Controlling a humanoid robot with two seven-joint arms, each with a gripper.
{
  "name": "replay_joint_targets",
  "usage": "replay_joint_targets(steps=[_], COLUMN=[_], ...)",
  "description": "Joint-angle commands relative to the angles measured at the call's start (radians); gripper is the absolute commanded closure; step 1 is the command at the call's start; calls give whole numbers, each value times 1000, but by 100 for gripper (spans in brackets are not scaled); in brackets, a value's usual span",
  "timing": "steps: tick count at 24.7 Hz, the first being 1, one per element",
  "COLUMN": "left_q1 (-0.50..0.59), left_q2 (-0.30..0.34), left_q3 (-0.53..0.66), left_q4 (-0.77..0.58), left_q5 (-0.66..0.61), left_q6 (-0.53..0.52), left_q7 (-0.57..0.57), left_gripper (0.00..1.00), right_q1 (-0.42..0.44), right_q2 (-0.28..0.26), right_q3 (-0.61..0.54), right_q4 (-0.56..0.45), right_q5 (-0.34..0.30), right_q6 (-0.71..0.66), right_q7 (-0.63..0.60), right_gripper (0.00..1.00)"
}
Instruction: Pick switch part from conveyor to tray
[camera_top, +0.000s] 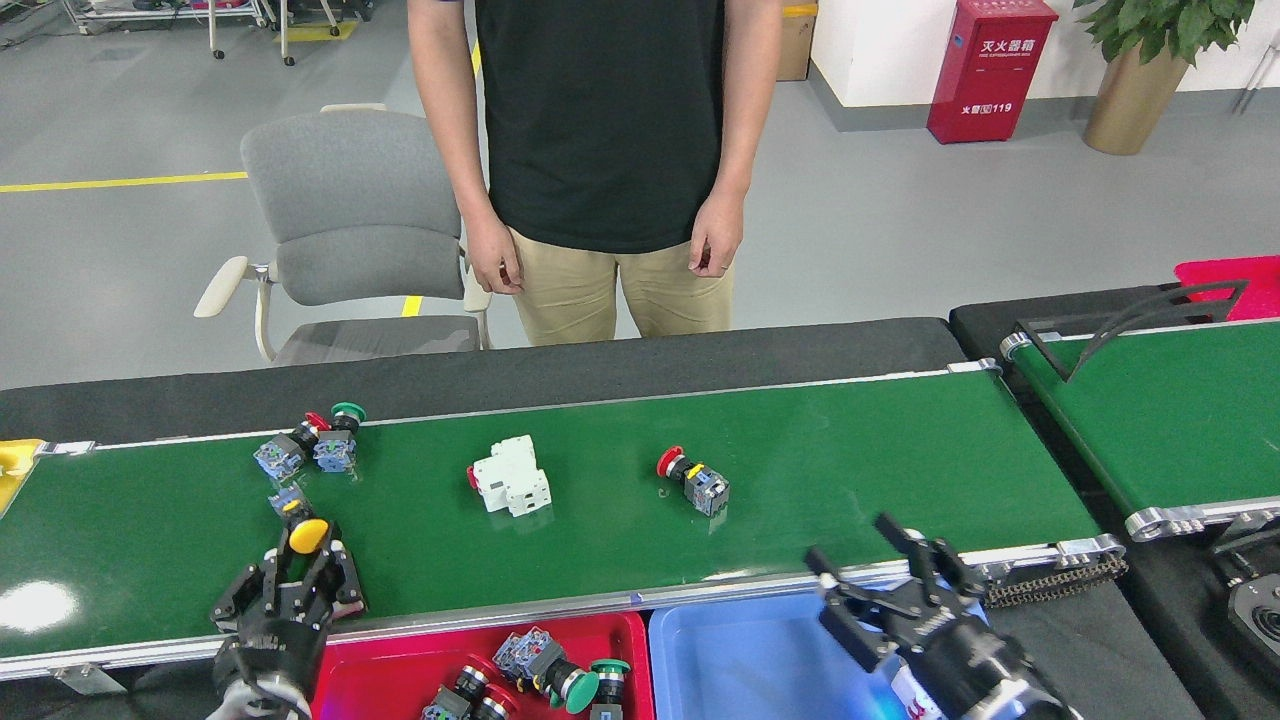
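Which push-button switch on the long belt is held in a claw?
The yellow-capped switch, pinched by the left claw near the belt's front rail. The red-capped one mid-belt and the red and green pair at the far rail lie free.

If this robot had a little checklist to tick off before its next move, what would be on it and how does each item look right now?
1. Left gripper has a part: ok, it is shut on the yellow-capped switch.
2. Red tray has room: ok, bare floor shows at its left side beside the switches already inside.
3. Right gripper is free: ok, open and empty above the blue tray.
4. More parts remain on the conveyor: ok, a red-capped switch, a white breaker and two switches at the far left.
5. The person's hands are off the belt: ok, at their sides.
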Motion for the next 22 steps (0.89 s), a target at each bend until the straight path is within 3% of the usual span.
replay_joint_targets(steps=[1,4,5,9,11,14,17,22], left_q1=[93,220,239,249,248,223,216,199], left_q2=[16,-10,-29,-83,-95,-158,-153,-152], left_q3=[6,34,32,43,106,227,288,288], left_q4=[-123,-220,-220,-220,-220,-220,-220,-220], left_q5=[2,5,8,10,10,8,8,5], left_q6=[-227,-365,-376,-370,-344,-172,-22,-13], left_q7=[0,0,0,0,0,0,0,0], left_gripper=[36,2,0,0,0,0,0,0], right_q1=[8,18,25,56,59,59,60,57], right_q2=[-8,-24,-31,-65,-73,-73,-73,-74], right_q3=[-56,-122,-136,-143,-143,-145,-143,-139], right_q4=[-7,-7,-7,-9,-12,-18,-18,-18], right_q5=[-4,-4,-1,5,13,34,82,96], right_q6=[19,24,26,39,44,50,81,119], right_q7=[-9,-9,-9,-11,-22,-61,-66,-66], right_gripper=[0,0,0,0,0,1,2,2])
